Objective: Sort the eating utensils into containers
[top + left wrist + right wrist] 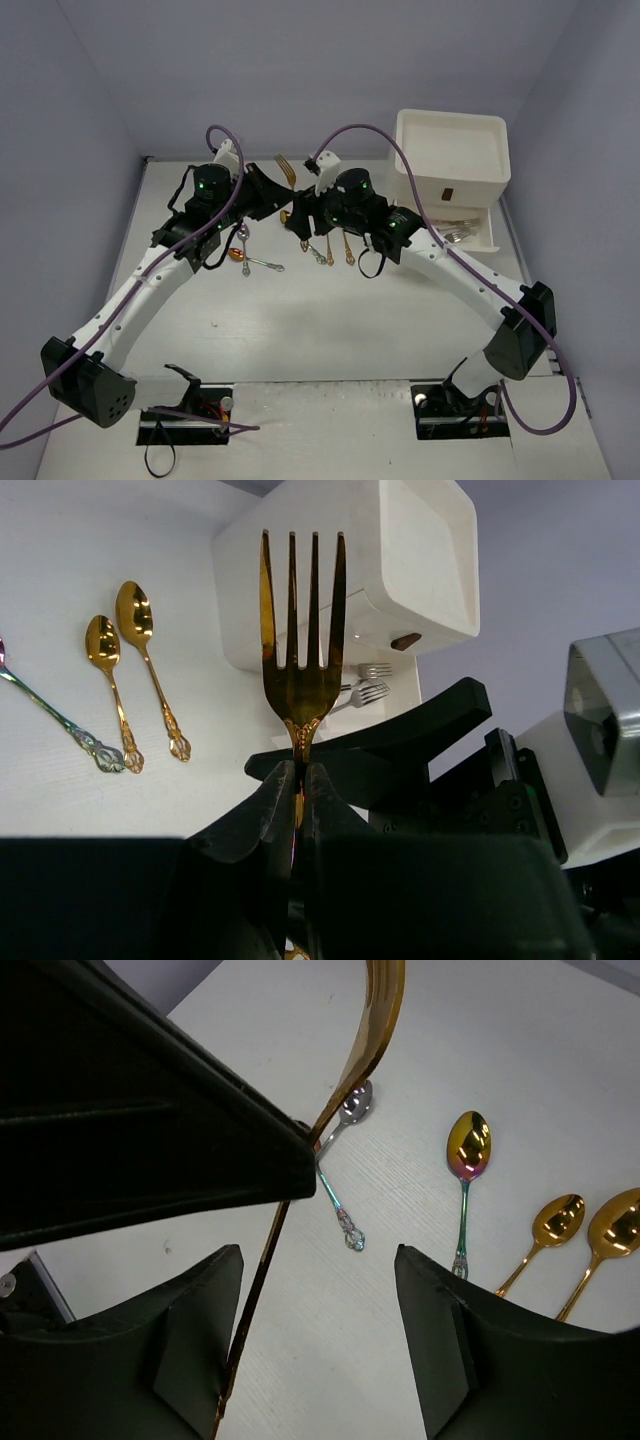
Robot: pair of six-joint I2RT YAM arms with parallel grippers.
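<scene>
Cabinet (452, 160) stands at the upper right of our top view, one drawer (487, 240) pulled out, silver forks (458, 233) inside. Our left gripper (298, 800) is clamped on a gold fork (300, 630), tines up, mid-frame. Our right gripper (315, 1290) has its fingers apart astride the fork's handle. Gold spoons (133, 610) lie at the left of the left wrist view.

A white table (330, 330) stands boxed in by pale lavender walls (300, 60) on three sides.
</scene>
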